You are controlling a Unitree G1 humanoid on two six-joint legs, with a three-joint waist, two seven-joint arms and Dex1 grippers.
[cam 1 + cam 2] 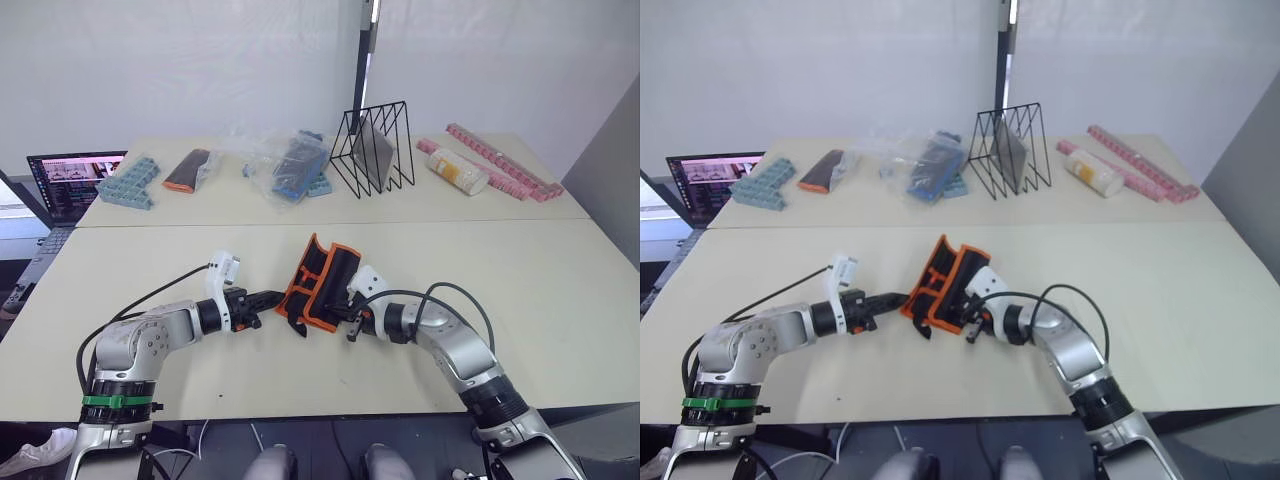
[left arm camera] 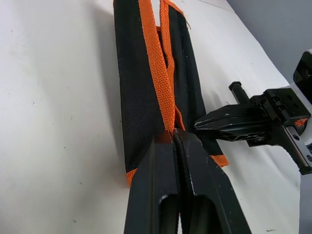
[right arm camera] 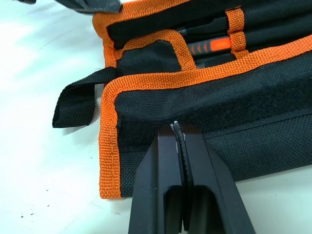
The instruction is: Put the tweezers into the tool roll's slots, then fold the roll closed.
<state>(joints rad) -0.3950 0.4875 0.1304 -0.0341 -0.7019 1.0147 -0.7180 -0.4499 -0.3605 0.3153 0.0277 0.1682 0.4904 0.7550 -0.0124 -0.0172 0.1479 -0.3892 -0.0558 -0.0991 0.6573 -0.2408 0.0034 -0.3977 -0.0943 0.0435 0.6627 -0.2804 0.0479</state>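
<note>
- The tool roll (image 1: 320, 282) lies partly folded at the near table's (image 1: 560, 300) centre, tools tucked inside; judged step: folding it closed.
- Left gripper (image 1: 268, 297), at the roll's 9 o'clock, pinches its orange edging.
- Right gripper (image 1: 345, 318), at 4 o'clock, has its 2 fingers together on the flap.
- Next: carry the flap across until flat.
</note>
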